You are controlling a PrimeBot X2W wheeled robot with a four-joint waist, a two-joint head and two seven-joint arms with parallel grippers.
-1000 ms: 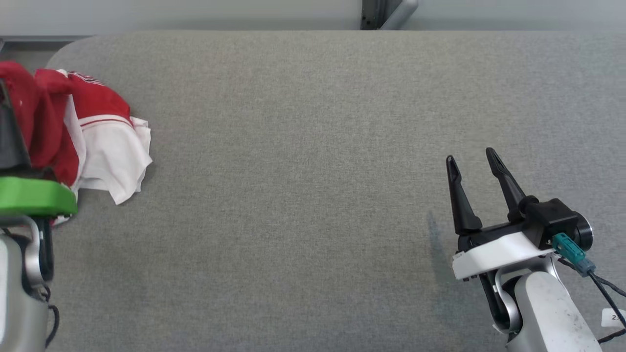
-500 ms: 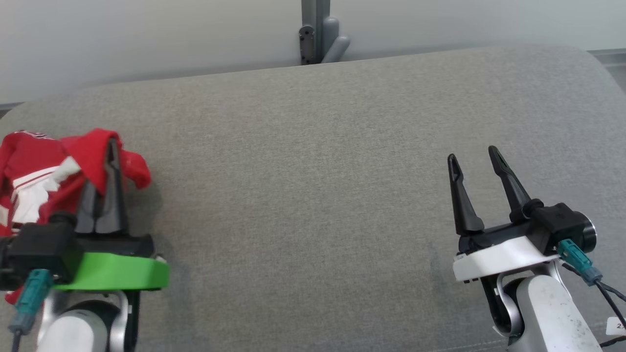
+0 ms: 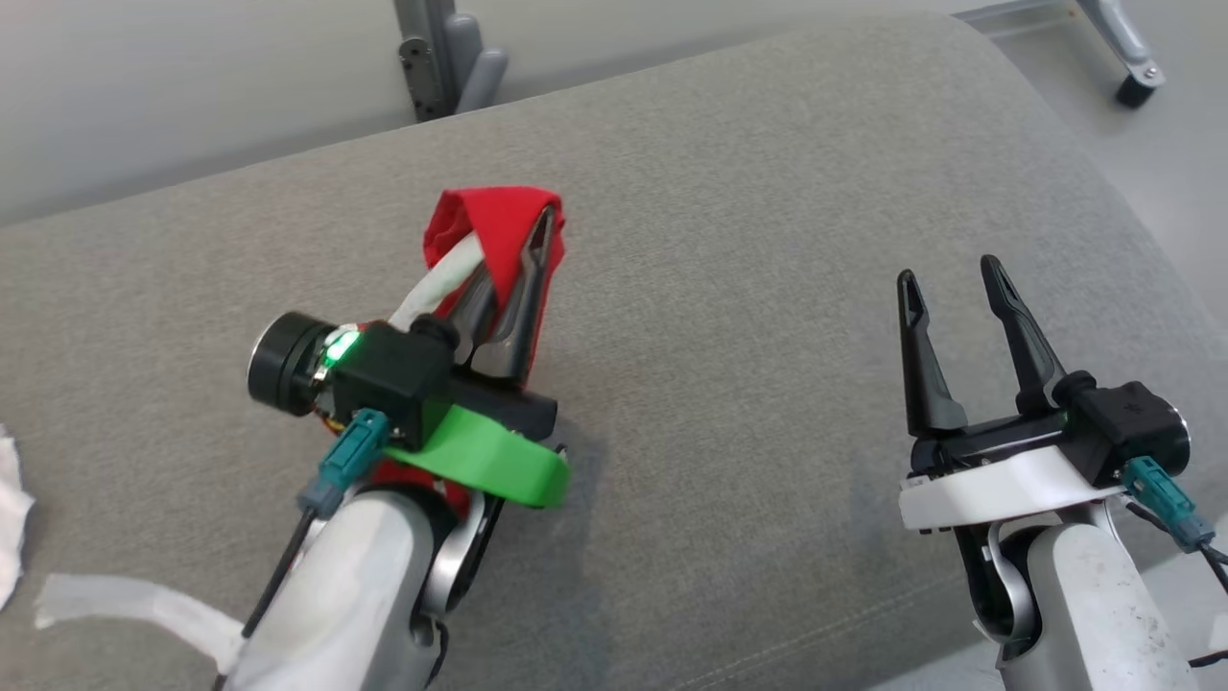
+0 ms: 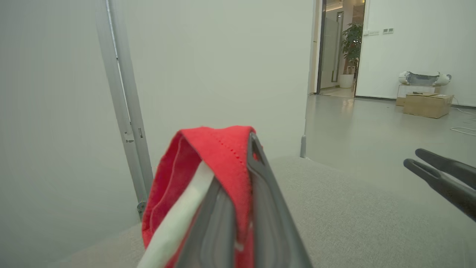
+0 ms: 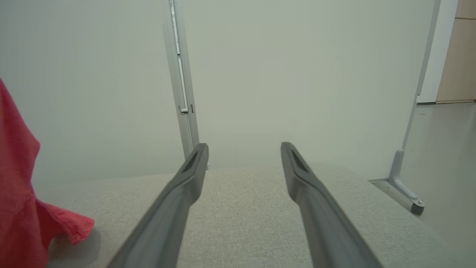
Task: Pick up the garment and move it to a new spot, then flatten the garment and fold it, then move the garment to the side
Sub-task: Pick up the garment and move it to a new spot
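The left gripper (image 3: 540,228) has its fingers pressed together on a fold of the red garment (image 3: 480,216). They pinch it near the tips, so the cloth loops over them and trails back under the wrist, lifted off the grey desk (image 3: 748,221). In the left wrist view the same red fold with a white band (image 4: 208,160) caps the fingers. The right gripper (image 3: 948,271) sits well apart to the garment's right, fingers spread and holding nothing. From its own wrist view the red cloth (image 5: 18,193) hangs at the far left. The left arm is therefore the one placing the garment, with bare desk ahead and between the arms. For flattening, the right fingers would likely have to reach leftward to catch a free edge.
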